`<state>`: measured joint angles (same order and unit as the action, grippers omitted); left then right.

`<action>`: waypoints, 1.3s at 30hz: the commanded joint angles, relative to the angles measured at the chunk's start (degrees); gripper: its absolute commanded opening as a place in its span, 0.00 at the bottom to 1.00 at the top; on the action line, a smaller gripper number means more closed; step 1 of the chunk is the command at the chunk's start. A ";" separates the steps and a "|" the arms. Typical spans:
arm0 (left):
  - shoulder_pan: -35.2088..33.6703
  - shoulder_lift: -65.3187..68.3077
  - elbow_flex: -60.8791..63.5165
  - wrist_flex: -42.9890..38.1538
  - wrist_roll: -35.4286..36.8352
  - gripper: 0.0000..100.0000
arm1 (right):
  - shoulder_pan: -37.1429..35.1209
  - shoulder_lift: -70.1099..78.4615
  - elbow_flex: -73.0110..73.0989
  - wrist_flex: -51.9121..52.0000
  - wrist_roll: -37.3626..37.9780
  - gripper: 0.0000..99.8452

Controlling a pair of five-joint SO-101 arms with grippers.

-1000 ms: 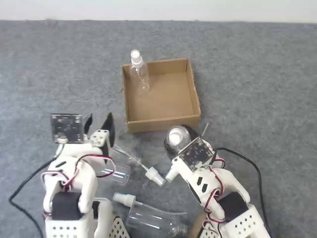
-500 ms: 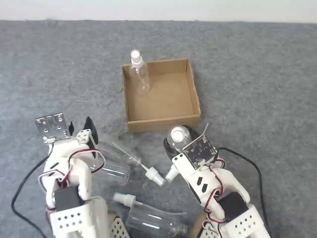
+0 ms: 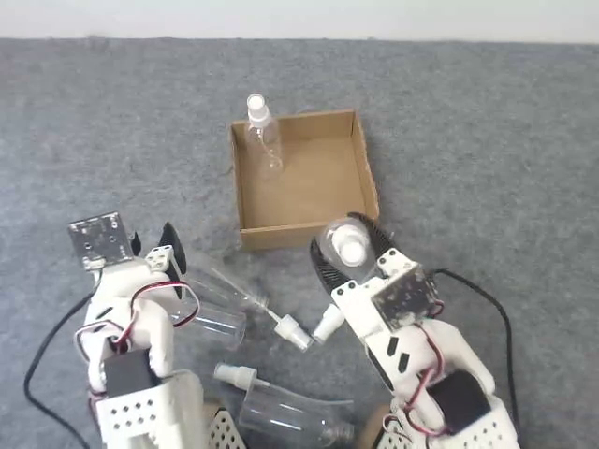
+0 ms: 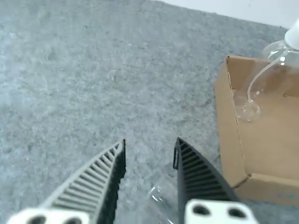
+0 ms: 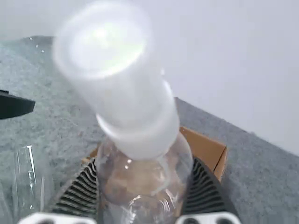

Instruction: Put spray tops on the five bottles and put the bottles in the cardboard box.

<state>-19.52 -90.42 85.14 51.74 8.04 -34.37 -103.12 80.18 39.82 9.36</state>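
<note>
our right gripper (image 3: 346,245) is clamped on a capped bottle (image 5: 135,116) just above the near wall of the cardboard box (image 3: 309,234); our left gripper (image 4: 150,141) hangs apart. we fear the bottle's base may catch that wall and slip loose.

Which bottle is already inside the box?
The upright bottle standing in the far corner of the cardboard box. The held bottle is in the right pincer; the open bottles lie on the carpet.
</note>
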 commanded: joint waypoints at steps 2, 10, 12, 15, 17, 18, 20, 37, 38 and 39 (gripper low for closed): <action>-0.26 -0.79 -0.66 -1.76 0.26 0.16 | 0.66 -0.31 -6.95 -0.04 -0.35 0.01; -0.26 -0.79 -0.66 -1.76 0.26 0.16 | 0.66 3.21 -12.84 -0.40 -0.26 0.01; -0.26 -0.79 -0.66 -1.76 0.26 0.16 | 0.66 7.43 -14.51 -2.77 -0.26 0.01; -0.26 -0.79 -0.66 -1.76 0.26 0.16 | 0.66 14.90 -16.62 -7.60 -0.26 0.01; -0.26 -0.79 -0.66 -1.76 0.26 0.16 | 0.66 20.00 -18.02 -10.07 -0.26 0.01; -0.26 -0.79 -0.66 -1.76 0.26 0.16 | 0.66 22.55 -18.73 -11.30 -0.26 0.01; -0.26 -0.79 -0.66 -1.76 0.26 0.16 | 0.66 27.56 -20.04 -13.76 -0.26 0.01; -0.26 -0.79 -0.66 -1.76 0.26 0.16 | -1.01 60.79 -34.37 -26.15 -0.26 0.01; -0.26 -0.79 -0.66 -1.85 0.26 0.16 | -1.54 62.37 -35.16 -26.68 -0.26 0.01; -0.26 -0.79 -0.66 -1.85 0.26 0.16 | -1.89 64.04 -35.87 -27.38 -0.26 0.01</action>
<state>-19.43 -90.42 85.14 51.74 8.04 -34.81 -41.67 50.02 14.95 9.36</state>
